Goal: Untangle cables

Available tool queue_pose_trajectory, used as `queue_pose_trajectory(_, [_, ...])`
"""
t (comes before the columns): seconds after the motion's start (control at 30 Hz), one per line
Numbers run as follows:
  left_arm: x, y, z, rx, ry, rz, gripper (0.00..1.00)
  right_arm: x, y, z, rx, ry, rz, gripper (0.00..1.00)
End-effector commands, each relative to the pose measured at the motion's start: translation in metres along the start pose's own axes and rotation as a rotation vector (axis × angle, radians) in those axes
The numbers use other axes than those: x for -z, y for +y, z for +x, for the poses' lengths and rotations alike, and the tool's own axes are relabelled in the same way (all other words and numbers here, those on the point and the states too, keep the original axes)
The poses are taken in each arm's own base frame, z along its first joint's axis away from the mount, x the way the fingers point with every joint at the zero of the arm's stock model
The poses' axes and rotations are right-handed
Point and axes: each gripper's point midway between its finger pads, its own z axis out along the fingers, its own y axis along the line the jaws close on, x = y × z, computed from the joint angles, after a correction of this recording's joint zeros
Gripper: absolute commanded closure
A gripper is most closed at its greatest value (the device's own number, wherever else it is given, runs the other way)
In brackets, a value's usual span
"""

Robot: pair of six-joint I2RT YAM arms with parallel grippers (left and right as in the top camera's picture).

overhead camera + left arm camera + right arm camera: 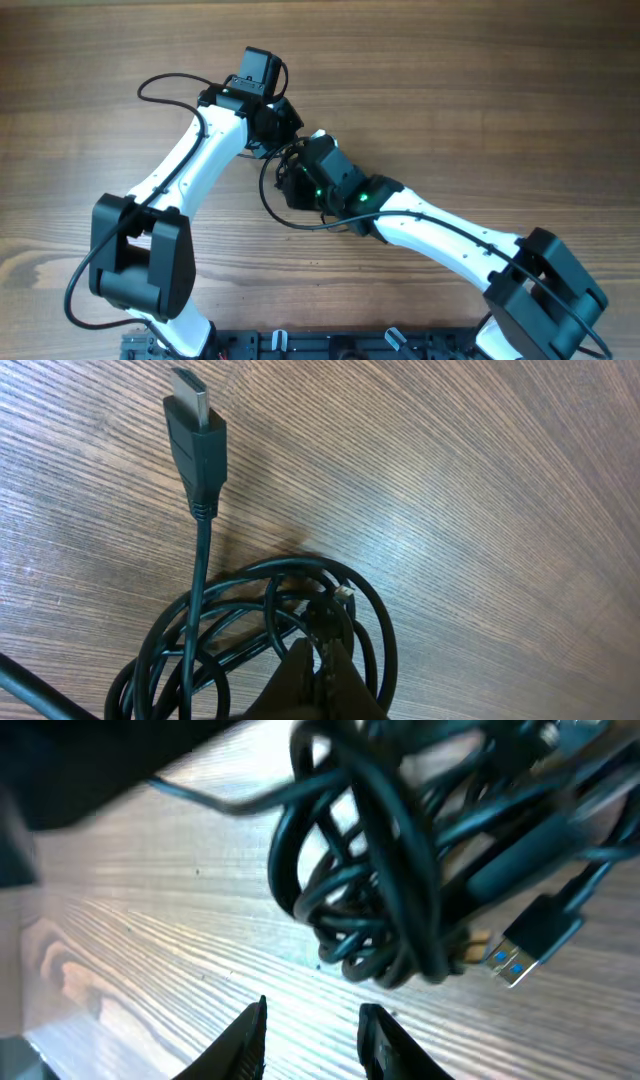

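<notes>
Black cables (390, 890) bunch at 12 o'clock from the narrow-open, empty right hand (312, 1012); left hand (320, 685) pinches a strand, so tugging may cinch the knot.

Table (480, 90): brown wood, grain running L–R in overhead view. We see the cables (250, 630) as one black coil near centre, several strands crossing. HDMI-type plug (195, 430) sticks out above the wood just beyond the coil, its cord leading back into it. USB plug (530, 945) w/ blue insert sits at the bunch's edge; we can't tell if it touches the wood.
</notes>
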Motion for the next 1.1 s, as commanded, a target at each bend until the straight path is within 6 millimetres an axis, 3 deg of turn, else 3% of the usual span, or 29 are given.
queue_pose_trajectory(0.0, [-0.010, 0.010, 0.003, 0.010, 0.010, -0.038, 0.94, -0.018, -0.008, 0.018, -0.103, 0.070, 0.020, 0.67])
queue_pose_trajectory(0.07, [-0.010, 0.010, 0.003, 0.010, 0.010, -0.037, 0.94, -0.022, -0.011, 0.020, -0.131, 0.078, 0.030, 0.68])
queue_pose_trajectory(0.17, [-0.010, 0.010, 0.003, 0.010, 0.010, -0.038, 0.93, -0.023, -0.018, 0.007, -0.125, -0.001, 0.070, 0.68])
queue_pose_trajectory(0.37, [-0.010, 0.010, 0.003, 0.010, 0.010, -0.037, 0.93, -0.023, -0.002, 0.013, -0.120, 0.050, -0.008, 0.71])
queue_pose_trajectory(0.57, [-0.010, 0.009, 0.003, 0.009, 0.011, -0.038, 0.93, -0.023, -0.016, -0.004, -0.119, -0.054, 0.066, 0.71])
queue_pose_trajectory(0.8, [-0.010, 0.009, 0.003, 0.010, 0.010, -0.038, 0.93, -0.033, -0.019, -0.005, -0.118, -0.064, 0.068, 0.72])
queue_pose_trajectory(0.97, [-0.010, 0.009, 0.003, 0.009, 0.011, -0.038, 0.93, -0.034, -0.026, -0.011, -0.116, -0.103, 0.102, 0.82])
queue_pose_trajectory(1.07, [-0.010, 0.009, 0.003, 0.009, 0.011, -0.038, 0.93, -0.033, -0.026, -0.015, -0.116, -0.125, 0.105, 0.81])
